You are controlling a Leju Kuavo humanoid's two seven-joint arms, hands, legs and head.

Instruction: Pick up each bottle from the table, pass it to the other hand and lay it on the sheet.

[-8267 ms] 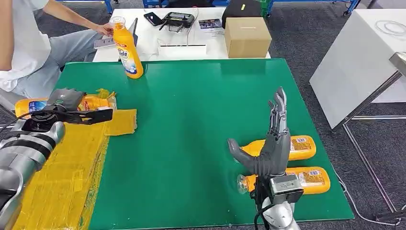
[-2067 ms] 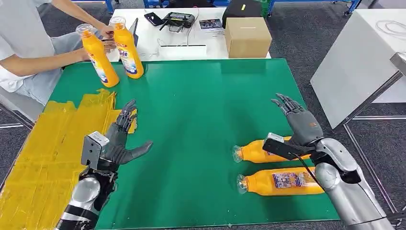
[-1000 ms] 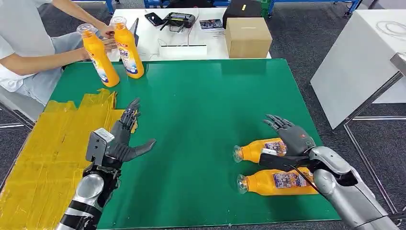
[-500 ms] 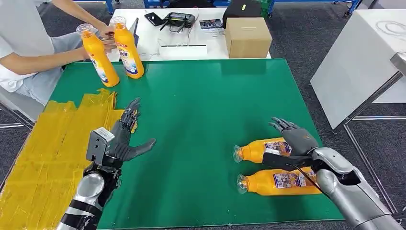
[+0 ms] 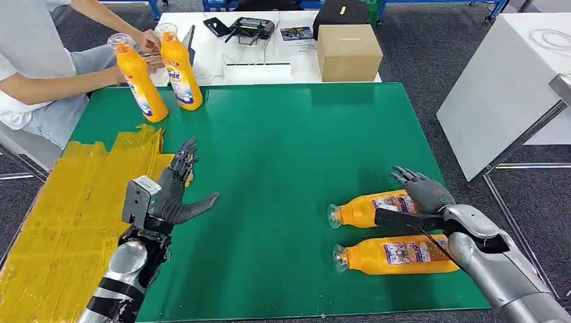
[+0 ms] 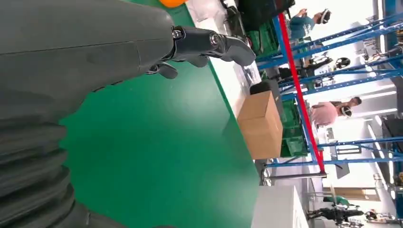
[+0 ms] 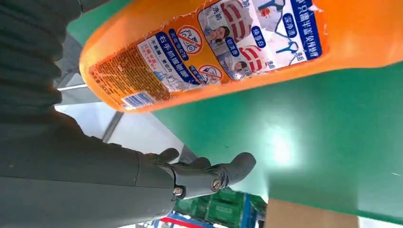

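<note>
Two orange bottles lie on their sides at the lower right of the green tabletop [image 5: 289,134], caps pointing toward the frame's left. The upper bottle [image 5: 363,208] sits just beside the lower bottle [image 5: 397,254], roughly parallel to it. The right robot hand [image 5: 423,192] hovers at the far end of the upper bottle with its fingers spread and nothing in them; whether it touches the bottle cannot be told. The right wrist view shows the labelled side of an orange bottle close by the hand's thumb and dark fingers.

The left robot hand [image 5: 176,195] is at the lower left, fingers spread and thumb pointing right, holding nothing, beside the edge of the yellow sheet [image 5: 60,222] that covers the tabletop's left side.

At the upper left, two more orange bottles [image 5: 138,81] stand upright, with a person's hand [image 5: 149,42] resting by them. A cardboard box [image 5: 347,51] sits on the white table beyond.
</note>
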